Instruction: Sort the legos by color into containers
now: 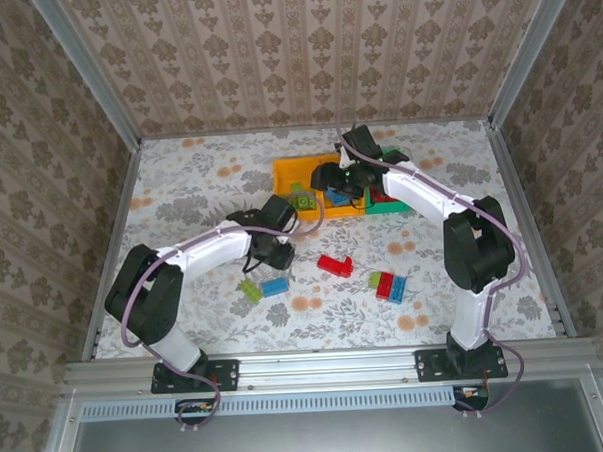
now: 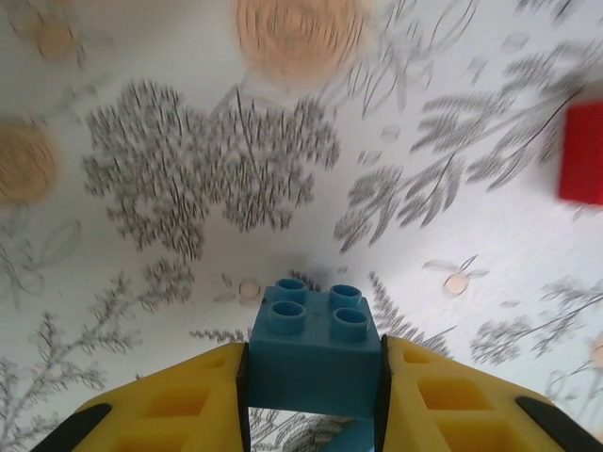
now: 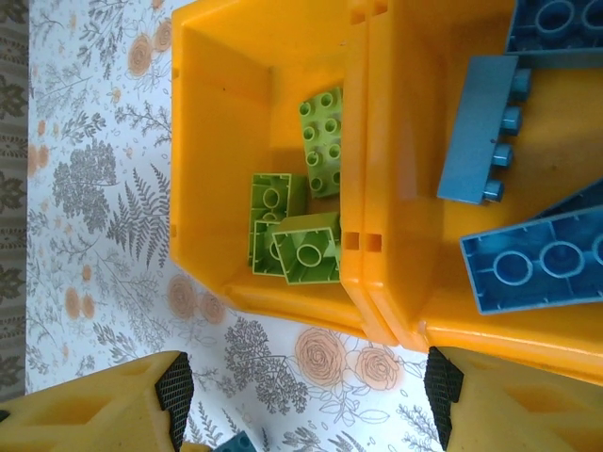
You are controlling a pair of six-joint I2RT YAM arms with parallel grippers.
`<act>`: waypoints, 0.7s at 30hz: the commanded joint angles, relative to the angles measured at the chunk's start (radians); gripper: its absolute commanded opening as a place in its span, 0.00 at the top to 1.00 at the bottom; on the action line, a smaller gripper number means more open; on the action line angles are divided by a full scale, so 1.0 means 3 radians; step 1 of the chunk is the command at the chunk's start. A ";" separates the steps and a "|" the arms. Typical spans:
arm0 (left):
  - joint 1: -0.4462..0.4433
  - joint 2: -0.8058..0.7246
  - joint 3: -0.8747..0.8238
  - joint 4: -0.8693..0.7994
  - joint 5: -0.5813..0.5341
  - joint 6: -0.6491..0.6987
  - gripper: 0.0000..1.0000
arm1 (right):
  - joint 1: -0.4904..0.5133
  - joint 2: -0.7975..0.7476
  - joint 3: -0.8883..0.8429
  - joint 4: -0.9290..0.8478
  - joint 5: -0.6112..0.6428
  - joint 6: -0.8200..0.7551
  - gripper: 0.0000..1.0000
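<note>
Left pincer [image 2: 314, 381] is clamped on a blue lego [image 2: 314, 325], studs up, over the counter [image 2: 188, 141] on the near side of the bins. Right pincer [image 3: 307, 386] stands open, empty, above the left orange bin [image 3: 217, 66], which holds lime legos [image 3: 292, 221], and the middle orange bin [image 3: 405, 282], which holds blue legos [image 3: 537, 259].

Your two arms are a matched pair. The left arm [image 1: 198, 253] and the right arm [image 1: 420, 189] both carry smooth white shells on the long links, with chunky black housings at every joint. A thin purplish cable [image 1: 132, 328] trails along each one, and each stands on a black base plate [image 1: 196, 375]. On your left gripper [image 2: 313, 386] the fingers [image 2: 170, 410] are bright yellow plastic with moulded hollow pockets and black inner pads [image 2: 242, 391]. Your right gripper [image 3: 308, 391] has the same yellow and ribbed black pads.
</note>
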 commanded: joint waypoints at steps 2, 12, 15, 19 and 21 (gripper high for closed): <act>0.0039 0.0098 0.0376 0.0137 0.0214 -0.0057 0.66 | -0.0108 -0.0363 -0.0214 0.0071 0.0158 -0.0004 0.30; 0.0169 0.0604 0.1142 0.0524 0.0771 -0.0209 0.66 | -0.0291 -0.1111 -0.1037 -0.0083 0.0413 -0.0615 0.30; 0.0246 0.0789 0.1388 0.0648 0.1026 -0.0302 0.66 | -0.0287 -0.1323 -0.1289 -0.0308 0.0589 -0.0813 0.30; 0.0294 0.1079 0.1736 0.0720 0.1213 -0.0396 0.66 | -0.0262 -0.1577 -0.1678 -0.0357 0.0604 -0.0629 0.30; 0.0314 0.1221 0.1914 0.0741 0.1297 -0.0457 0.66 | -0.0211 -0.1704 -0.1835 -0.0474 0.0643 -0.0344 0.32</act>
